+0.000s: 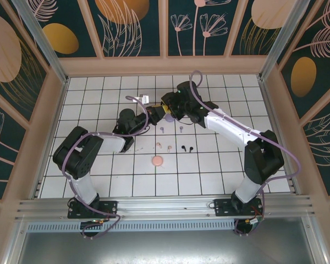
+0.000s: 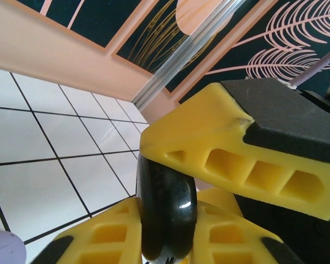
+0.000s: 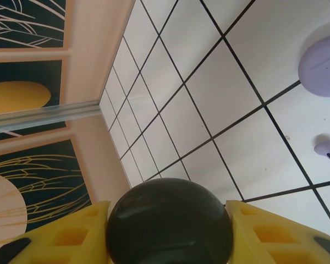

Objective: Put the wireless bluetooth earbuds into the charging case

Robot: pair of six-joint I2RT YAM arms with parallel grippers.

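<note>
Six tiny stemmed earbuds [image 1: 169,147] lie loose: lilac, pink, black.

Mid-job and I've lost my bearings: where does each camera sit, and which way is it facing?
Top external: above and behind the bases, looking down on the tiled floor; left arm and right arm meet mid-floor.
Left wrist: low on the left arm, facing a corner post; left jaws at the bottom, shut on the black case, seen edge-on.
Right wrist: on the right arm, facing across tiles toward the wall; right jaws flank the black case.
Shared: both wrist views show the black case and the lilac case.
</note>
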